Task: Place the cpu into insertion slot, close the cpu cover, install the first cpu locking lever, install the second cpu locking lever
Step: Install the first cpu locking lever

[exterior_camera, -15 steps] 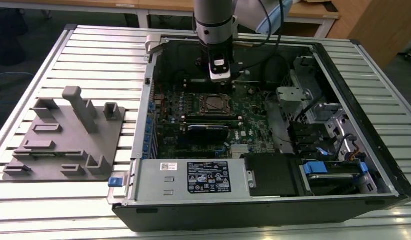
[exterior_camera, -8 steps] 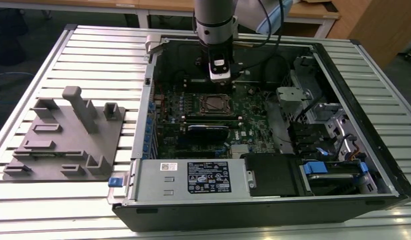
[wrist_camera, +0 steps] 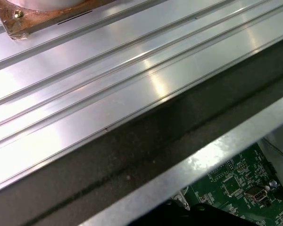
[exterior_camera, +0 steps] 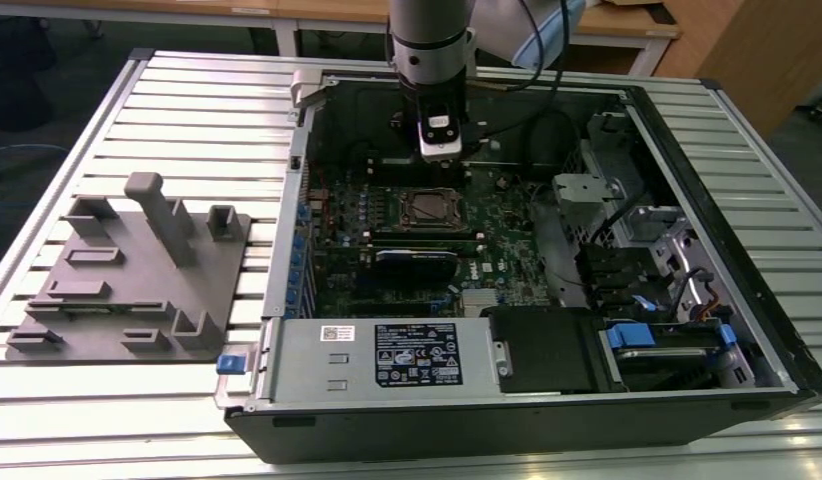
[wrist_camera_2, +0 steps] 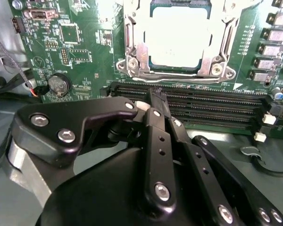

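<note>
In the second wrist view the cpu [wrist_camera_2: 179, 35] lies flat in the insertion slot [wrist_camera_2: 132, 63] on the green board, its pale silver top showing. The cpu cover [wrist_camera_2: 177, 71] lies down around it as a silvery frame. I cannot tell how the locking levers stand. My gripper [wrist_camera_2: 153, 94] hovers over the long black slots beside the socket, its black fingers drawn together at the tip with nothing seen between them. In the exterior view the gripper [exterior_camera: 438, 152] hangs inside the open computer case, just behind the insertion slot [exterior_camera: 431, 208].
A grey fixture block [exterior_camera: 131, 270] stands on the ribbed metal table at the exterior view's left. The case holds a power supply box [exterior_camera: 384, 355], cables and drive bays [exterior_camera: 651, 250]. Memory slots [wrist_camera_2: 193, 101] and a coin battery [wrist_camera_2: 59, 84] flank the socket. The case wall [wrist_camera: 132, 155] crosses the first wrist view.
</note>
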{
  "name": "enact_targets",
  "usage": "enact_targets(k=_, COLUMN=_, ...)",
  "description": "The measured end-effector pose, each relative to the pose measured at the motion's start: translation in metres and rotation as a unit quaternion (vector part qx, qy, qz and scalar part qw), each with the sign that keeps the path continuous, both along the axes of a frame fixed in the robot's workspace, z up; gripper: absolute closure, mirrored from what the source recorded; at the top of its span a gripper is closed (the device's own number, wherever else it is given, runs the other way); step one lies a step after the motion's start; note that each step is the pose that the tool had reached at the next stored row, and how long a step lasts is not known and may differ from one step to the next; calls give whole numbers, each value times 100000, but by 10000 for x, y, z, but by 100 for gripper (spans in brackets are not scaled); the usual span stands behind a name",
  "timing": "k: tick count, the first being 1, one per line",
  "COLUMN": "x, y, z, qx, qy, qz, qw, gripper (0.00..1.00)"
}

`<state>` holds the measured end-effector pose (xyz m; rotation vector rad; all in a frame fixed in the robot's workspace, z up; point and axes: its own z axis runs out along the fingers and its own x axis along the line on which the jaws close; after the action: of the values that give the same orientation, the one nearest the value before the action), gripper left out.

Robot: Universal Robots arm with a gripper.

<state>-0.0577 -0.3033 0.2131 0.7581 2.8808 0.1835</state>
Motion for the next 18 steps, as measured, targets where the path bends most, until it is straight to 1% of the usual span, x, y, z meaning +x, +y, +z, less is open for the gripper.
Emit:
enact_targets(k=3, x=0, y=-1, z=1, qx=-9, qy=6, qz=-3, qw=100000, gripper=89)
enact_targets(k=4, x=0, y=-1, z=1, qx=-9, qy=52, qz=-2, qw=100000, gripper=89)
enact_targets(k=5, x=1, y=-1, z=-1, qx=-2, qy=286, qz=9, qw=100000, gripper=89)
enact_targets(k=7, x=0, y=-1, z=-3, qx=-26, qy=1044, qz=-3, qw=99995, gripper=89)
enact_targets(k=8, x=0, y=-1, z=-2, qx=-33, qy=1157, qz=-3, qw=99993, gripper=89)
enact_targets(k=14, x=0, y=-2, z=-3, qx=-17, qy=1208, qz=-2, qw=99993, gripper=89)
enact_targets(k=16, x=0, y=-8, z=-3, qx=-29, qy=1208, qz=4, qw=99993, gripper=89)
enact_targets(k=18, x=0, y=-18, z=-3, qx=-116, qy=1214, qz=1, qw=99993, gripper=89)
